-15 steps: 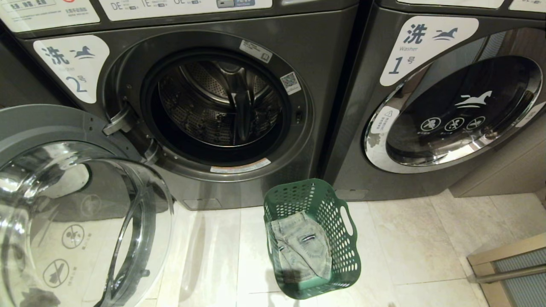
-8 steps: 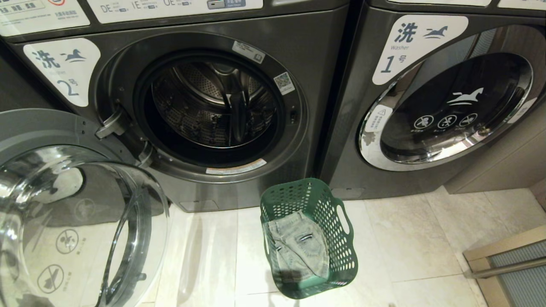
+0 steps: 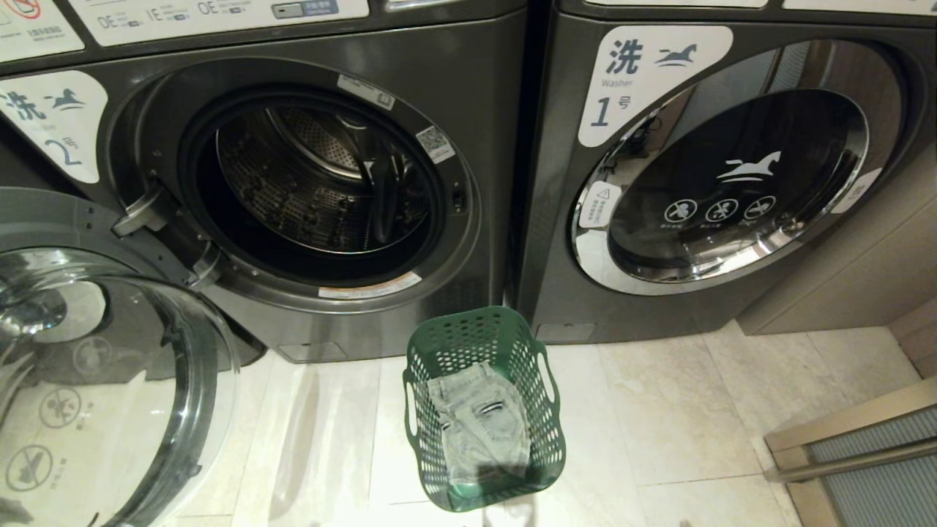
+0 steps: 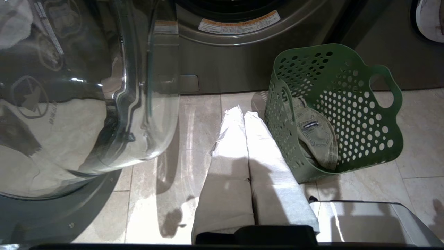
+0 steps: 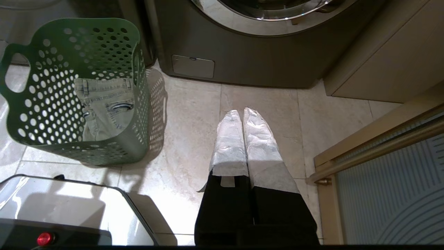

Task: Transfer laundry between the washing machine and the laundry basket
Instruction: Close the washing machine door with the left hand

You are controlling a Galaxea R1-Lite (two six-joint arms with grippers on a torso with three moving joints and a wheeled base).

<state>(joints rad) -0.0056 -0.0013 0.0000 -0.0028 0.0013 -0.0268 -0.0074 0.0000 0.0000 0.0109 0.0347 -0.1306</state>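
Laundry [image 3: 479, 428] lies in the basket [image 3: 538, 450] by the open washer [image 3: 468, 88], ready for loading; both pincers, left [image 4: 242, 113] and right [image 5: 241, 114], hang closed, empty.

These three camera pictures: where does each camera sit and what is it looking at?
Head view: high on the robot, looking down at the open washing machine and laundry basket; no arm shows.
Left wrist view: behind the shut left end effector, facing floor and basket.
Right wrist view: behind the shut right end effector, likewise.
All share the basket holding the laundry.
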